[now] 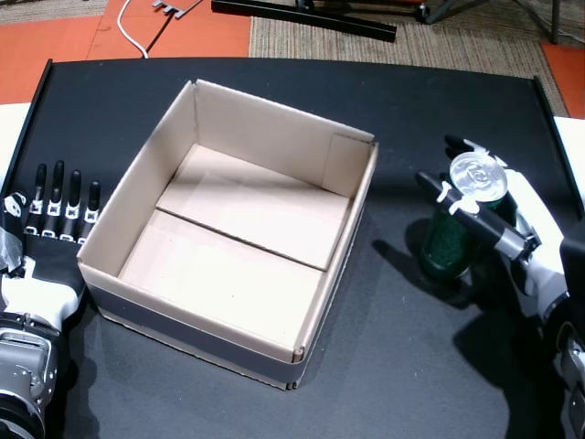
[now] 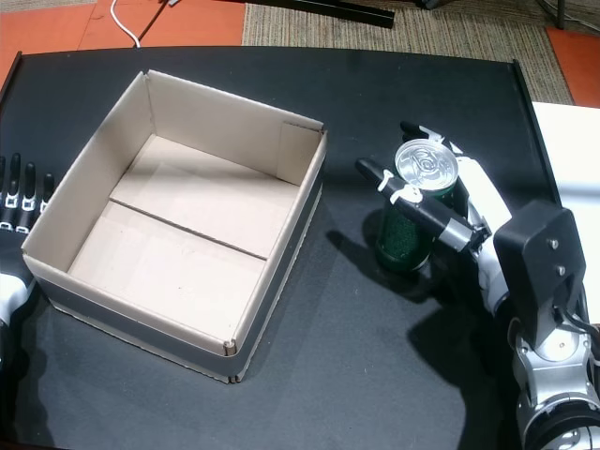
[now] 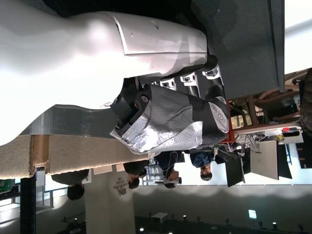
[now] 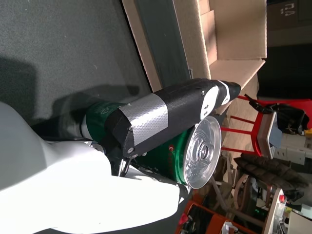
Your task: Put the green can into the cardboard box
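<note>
Right wrist view: right robot hand (image 4: 146,146) wrapped around green can (image 4: 168,153).

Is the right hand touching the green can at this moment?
Touching. In the right wrist view the right hand lies pressed against the green can; in both head views its fingers wrap the can's upper part.

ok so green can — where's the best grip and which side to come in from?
Grip the green can around its cylindrical side wall, about mid-height, coming from the side away from the cardboard box. It stands upright on the black table with open space to its left. The right hand is already wrapped there, thumb across the box-facing side. The flat lid offers nothing to pinch.
</note>
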`<state>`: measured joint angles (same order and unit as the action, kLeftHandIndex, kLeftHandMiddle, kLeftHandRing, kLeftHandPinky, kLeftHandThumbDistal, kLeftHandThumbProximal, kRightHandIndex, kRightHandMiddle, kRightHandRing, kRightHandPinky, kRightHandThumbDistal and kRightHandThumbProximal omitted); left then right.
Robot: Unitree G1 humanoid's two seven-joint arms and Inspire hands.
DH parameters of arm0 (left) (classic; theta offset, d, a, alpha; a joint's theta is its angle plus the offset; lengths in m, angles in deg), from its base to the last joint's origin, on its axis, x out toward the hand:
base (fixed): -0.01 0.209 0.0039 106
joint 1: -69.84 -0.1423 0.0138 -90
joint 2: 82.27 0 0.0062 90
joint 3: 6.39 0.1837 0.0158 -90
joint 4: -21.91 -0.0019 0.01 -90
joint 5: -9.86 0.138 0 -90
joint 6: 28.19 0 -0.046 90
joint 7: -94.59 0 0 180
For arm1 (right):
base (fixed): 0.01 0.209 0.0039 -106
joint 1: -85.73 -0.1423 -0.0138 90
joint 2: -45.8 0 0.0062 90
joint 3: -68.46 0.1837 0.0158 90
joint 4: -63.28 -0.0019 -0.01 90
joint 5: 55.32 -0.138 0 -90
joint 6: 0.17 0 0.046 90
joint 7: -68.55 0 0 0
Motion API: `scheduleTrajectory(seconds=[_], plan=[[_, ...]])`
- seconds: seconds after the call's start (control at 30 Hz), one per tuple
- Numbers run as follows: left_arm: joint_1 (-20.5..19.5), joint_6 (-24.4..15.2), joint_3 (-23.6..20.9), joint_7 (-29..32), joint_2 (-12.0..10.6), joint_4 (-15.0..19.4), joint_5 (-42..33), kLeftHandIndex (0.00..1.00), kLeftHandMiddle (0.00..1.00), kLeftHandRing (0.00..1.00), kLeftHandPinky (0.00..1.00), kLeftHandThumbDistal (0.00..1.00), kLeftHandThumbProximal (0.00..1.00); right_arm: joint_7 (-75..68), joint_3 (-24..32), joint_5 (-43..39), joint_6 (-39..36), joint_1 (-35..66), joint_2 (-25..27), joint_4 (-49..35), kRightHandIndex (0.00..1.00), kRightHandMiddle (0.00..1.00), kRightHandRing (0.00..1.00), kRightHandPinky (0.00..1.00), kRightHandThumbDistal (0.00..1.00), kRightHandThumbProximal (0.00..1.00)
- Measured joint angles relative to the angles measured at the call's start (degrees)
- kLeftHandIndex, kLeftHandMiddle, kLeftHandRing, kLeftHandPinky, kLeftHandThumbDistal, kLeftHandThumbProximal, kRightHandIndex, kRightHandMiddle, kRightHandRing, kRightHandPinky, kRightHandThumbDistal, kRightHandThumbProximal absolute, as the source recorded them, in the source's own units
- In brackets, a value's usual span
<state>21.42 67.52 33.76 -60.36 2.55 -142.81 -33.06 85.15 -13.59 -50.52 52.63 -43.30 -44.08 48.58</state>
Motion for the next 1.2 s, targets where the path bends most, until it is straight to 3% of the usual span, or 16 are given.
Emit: scheduleTrajectory(seconds=[0.37, 0.53, 1.07, 1.17, 1.2], plan=[[0.1, 0.0, -0.5, -0.4, 0.0, 0.0, -0.1, 0.51, 0.52, 0.64, 0.77, 0.00, 0.55, -1.5, -0.1, 0.2, 0.4, -0.3, -0.4, 0.2, 0.86, 0.85, 0.85, 0.93, 1.00, 0.62], [0.1, 0.2, -0.4, -0.4, 0.1, 0.0, -0.1, 0.52, 0.53, 0.66, 0.78, 0.00, 0.60, -2.4, -0.4, 0.8, 0.4, -0.3, -0.5, 0.2, 0.89, 0.86, 0.86, 0.93, 1.00, 0.62], [0.4, 0.2, -0.9, -1.1, 0.1, 0.0, -0.1, 0.50, 0.49, 0.59, 0.73, 0.00, 0.54, -3.9, 0.1, 0.7, 0.9, -0.3, -2.2, 0.7, 0.90, 0.86, 0.86, 0.94, 1.00, 0.59], [0.4, 0.2, -1.1, -1.2, 0.1, 0.0, -0.1, 0.50, 0.50, 0.61, 0.76, 0.00, 0.55, -3.9, 0.2, 0.7, 0.9, -0.2, -2.2, 0.8, 0.87, 0.84, 0.84, 0.92, 1.00, 0.54], [0.4, 0.2, -1.1, -1.1, 0.2, 0.0, -0.1, 0.50, 0.50, 0.62, 0.76, 0.00, 0.55, -3.9, 0.3, 0.7, 0.9, -0.1, -2.3, 0.8, 0.83, 0.81, 0.81, 0.87, 1.00, 0.44]])
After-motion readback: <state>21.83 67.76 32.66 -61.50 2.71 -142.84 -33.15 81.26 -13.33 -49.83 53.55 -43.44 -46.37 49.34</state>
